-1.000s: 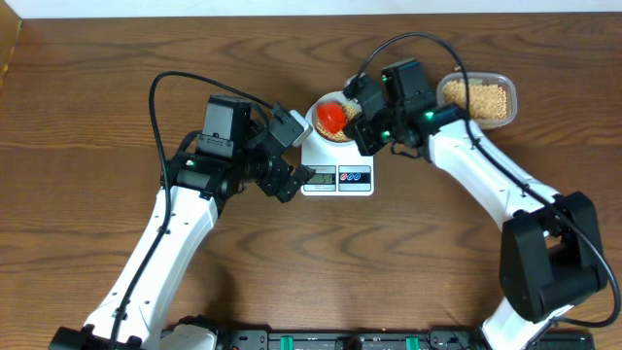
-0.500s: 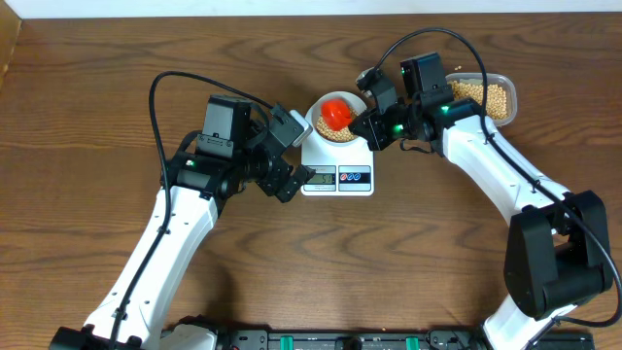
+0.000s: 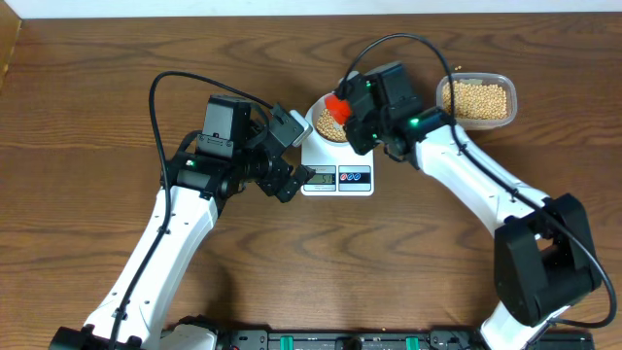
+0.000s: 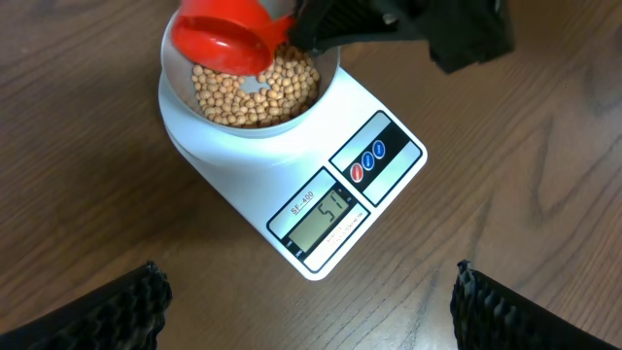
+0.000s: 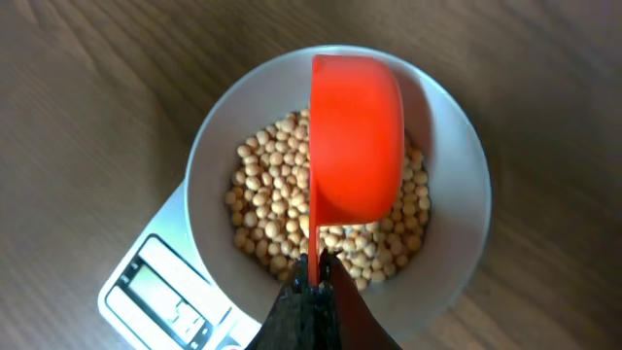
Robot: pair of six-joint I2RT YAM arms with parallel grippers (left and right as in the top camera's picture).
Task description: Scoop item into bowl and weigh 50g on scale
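A white bowl (image 5: 457, 165) of tan beans (image 5: 267, 209) stands on the white scale (image 4: 292, 185), whose display reads 51. My right gripper (image 5: 316, 267) is shut on the thin handle of a red scoop (image 5: 355, 136). The scoop hangs over the beans, rolled onto its side. From overhead, the scoop (image 3: 337, 103) sits at the bowl's (image 3: 313, 117) back edge with the right gripper (image 3: 352, 115) beside it. My left gripper (image 3: 292, 157) hovers just left of the scale (image 3: 321, 156), open and empty, and in the left wrist view its fingers (image 4: 107, 316) stand far apart.
A clear plastic tub (image 3: 509, 97) with more beans stands at the back right, behind the right arm. The scale's red and blue buttons (image 3: 355, 176) face the front. Black cables loop above both arms.
The right gripper stayed over the bowl, shifting only a little. The scoop has rolled from cup-up onto its side. The left arm has not moved.
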